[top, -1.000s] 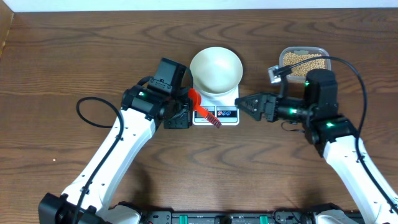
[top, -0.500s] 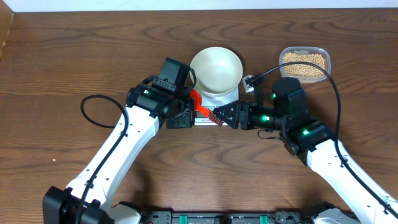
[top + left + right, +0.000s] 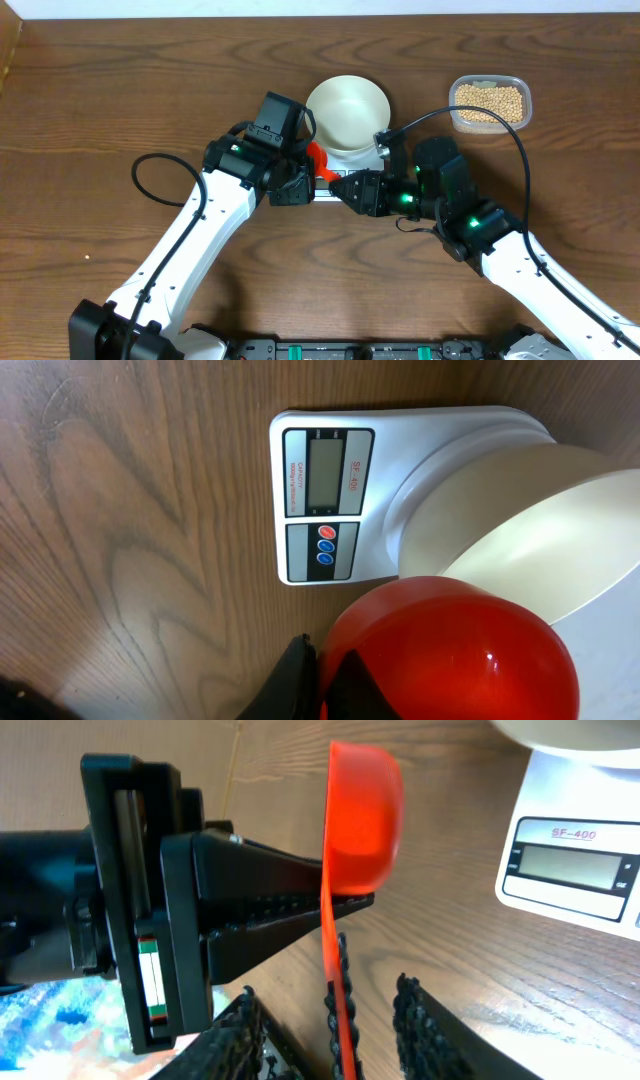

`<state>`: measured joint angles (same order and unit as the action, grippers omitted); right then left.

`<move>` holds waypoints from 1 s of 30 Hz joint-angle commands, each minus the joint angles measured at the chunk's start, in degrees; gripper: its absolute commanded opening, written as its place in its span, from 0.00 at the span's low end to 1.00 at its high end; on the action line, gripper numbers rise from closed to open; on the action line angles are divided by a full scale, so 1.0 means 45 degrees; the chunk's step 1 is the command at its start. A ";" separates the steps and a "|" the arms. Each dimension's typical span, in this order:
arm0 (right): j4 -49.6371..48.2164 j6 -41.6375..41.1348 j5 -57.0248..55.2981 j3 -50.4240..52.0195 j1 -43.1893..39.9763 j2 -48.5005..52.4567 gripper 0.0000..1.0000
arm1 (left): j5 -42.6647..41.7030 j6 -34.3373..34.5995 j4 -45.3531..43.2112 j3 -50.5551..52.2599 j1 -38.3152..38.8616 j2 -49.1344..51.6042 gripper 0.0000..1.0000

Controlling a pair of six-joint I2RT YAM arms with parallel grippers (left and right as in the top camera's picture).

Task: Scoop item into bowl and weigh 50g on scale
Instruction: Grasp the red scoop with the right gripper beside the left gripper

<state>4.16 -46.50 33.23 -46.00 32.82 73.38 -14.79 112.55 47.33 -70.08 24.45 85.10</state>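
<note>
The white bowl [image 3: 347, 108] stands empty on the white scale [image 3: 362, 160], whose display and buttons show in the left wrist view [image 3: 328, 500]. The beans [image 3: 489, 101] lie in a clear tub at the back right. My left gripper [image 3: 312, 172] is shut on a red scoop [image 3: 314, 157], held just left of the scale's front; its cup shows at the bottom of the left wrist view [image 3: 450, 650]. My right gripper [image 3: 345, 188] is open, its fingers either side of the scoop's handle [image 3: 335, 1000] without touching it. The scoop's cup [image 3: 365, 810] looks empty.
The clear plastic tub [image 3: 522, 92] sits right of the bowl. A black cable on my left arm loops out above the wooden table at the left [image 3: 150, 180]. Both arms meet in front of the scale, whose display shows beyond the scoop in the right wrist view [image 3: 575, 865].
My right arm has swung left from beside the tub to the scoop's handle in front of the scale. My left gripper has kept hold of the scoop and barely moved.
</note>
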 commanded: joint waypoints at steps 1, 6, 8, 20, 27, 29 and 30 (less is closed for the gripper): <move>-0.0019 -0.0146 -0.0413 -0.0243 0.0063 0.0029 0.39 | -0.0199 0.0155 0.0034 -0.0063 0.0024 0.0117 0.07; -0.0010 -0.0146 -0.0627 -0.0243 0.0092 0.0029 0.33 | -0.0282 0.0155 0.0024 -0.0063 0.0024 0.0117 0.07; -0.0019 -0.0146 -0.0758 -0.0243 0.0155 0.0029 0.33 | -0.0316 0.0155 0.0024 -0.0063 0.0024 0.0117 0.07; -0.0029 -0.0141 -0.2331 -0.0243 0.0903 0.0029 0.30 | -0.0947 0.0151 0.0039 -0.0063 0.0029 0.0117 0.07; -0.0068 -0.0136 -0.2803 -0.0243 0.0957 0.0029 0.27 | -0.0952 0.0151 0.0039 -0.0063 0.0029 0.0117 0.07; -0.0194 -0.0141 -0.2841 -0.0243 0.0957 0.0029 0.25 | -0.0952 0.0151 0.0039 -0.0063 0.0024 0.0117 0.08; -0.0253 -0.0141 -0.2841 -0.0243 0.0957 0.0029 0.25 | -0.0952 0.0151 0.0039 -0.0063 0.0024 0.0117 0.07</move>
<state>3.66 -47.13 22.02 -46.00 36.77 73.38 -18.96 112.71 47.35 -70.08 24.45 85.10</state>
